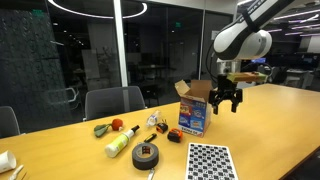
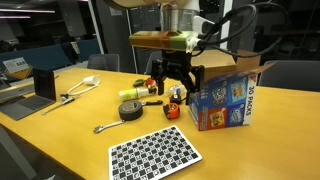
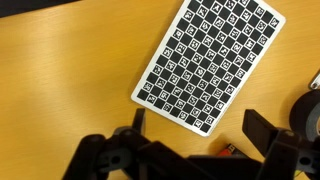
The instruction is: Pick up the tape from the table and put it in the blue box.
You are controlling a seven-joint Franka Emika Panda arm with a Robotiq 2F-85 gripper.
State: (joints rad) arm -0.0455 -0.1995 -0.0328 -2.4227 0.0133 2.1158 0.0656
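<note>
The tape (image 1: pixel 146 153), a dark grey-black roll, lies flat on the light-wood table (image 1: pixel 270 130). It also shows in both exterior views (image 2: pixel 131 110) and at the right edge of the wrist view (image 3: pixel 306 115). The blue box (image 1: pixel 193 112) stands upright with its brown flaps open (image 2: pixel 228 96). My gripper (image 1: pixel 226 98) hangs open and empty above the table, beside the box and apart from the tape (image 2: pixel 170 82). In the wrist view its two fingers (image 3: pixel 200 130) are spread wide, with a corner of the checkered board between them.
A black-and-white checkered board (image 3: pixel 208 60) lies flat near the front edge (image 2: pixel 155 152). A small orange-and-black object (image 2: pixel 172 111) sits between tape and box. A yellow-green bottle (image 1: pixel 120 142) lies beyond the tape. Chairs (image 1: pixel 112 101) stand along the far side.
</note>
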